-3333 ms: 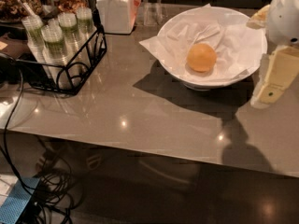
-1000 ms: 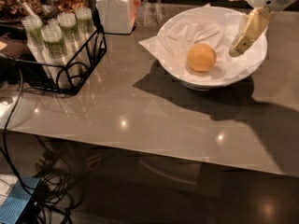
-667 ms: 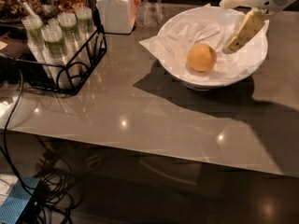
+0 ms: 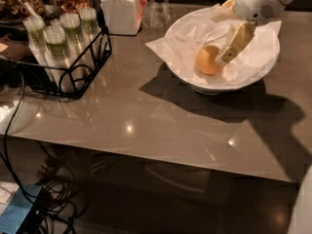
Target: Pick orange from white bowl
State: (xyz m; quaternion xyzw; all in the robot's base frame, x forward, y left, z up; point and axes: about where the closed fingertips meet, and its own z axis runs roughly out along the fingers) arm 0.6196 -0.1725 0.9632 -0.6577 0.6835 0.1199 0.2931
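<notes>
Grey glossy table (image 4: 146, 126) lies nearest. Farther back, the orange (image 4: 207, 61) sits on crumpled paper in the white bowl (image 4: 253, 77). The gripper (image 4: 228, 50) hangs just beside the fruit's right side; it is open. Behind stands a lidded jar (image 4: 119, 11).

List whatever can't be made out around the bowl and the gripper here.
Camera view:
- Orange: its right side is hidden behind the gripper, which hangs inside the white bowl beside it. Whether they touch cannot be told.
- White bowl: its inside is covered by crumpled paper, and its far rim by the arm.
- Arm: cut off by the top edge.
- Square jar: lid cut off by the top edge.
</notes>
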